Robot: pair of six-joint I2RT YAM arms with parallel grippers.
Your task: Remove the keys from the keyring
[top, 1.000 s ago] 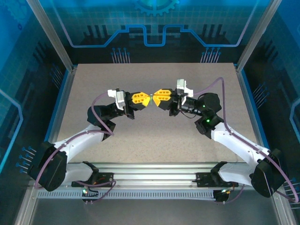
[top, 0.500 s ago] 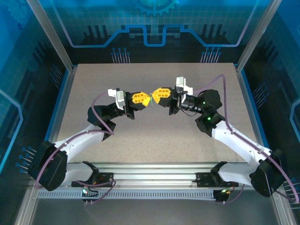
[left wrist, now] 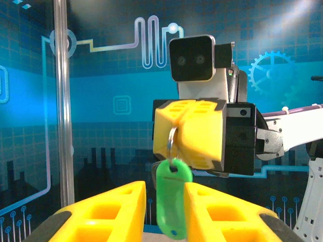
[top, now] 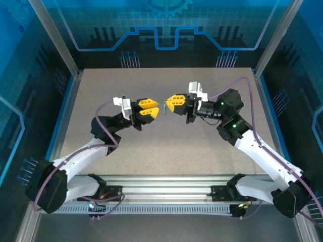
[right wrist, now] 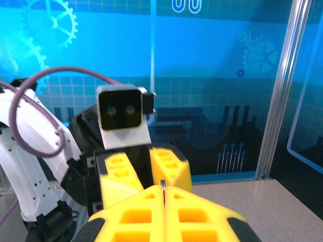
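Pinching the metal ring tight in my right gripper (top: 169, 101), I had the green keyring tag (left wrist: 173, 201) dangling free just beyond the spread fingers of my left gripper (top: 154, 108), ready to grab it.

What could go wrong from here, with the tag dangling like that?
1. The right end effector pinches the metal ring at its tips. The ring could slip out, dropping both it and the tag.
2. The left end effector is open just short of the free-hanging tag. Closing could catch the tag off-centre or bump the right end effector, which sits very near.
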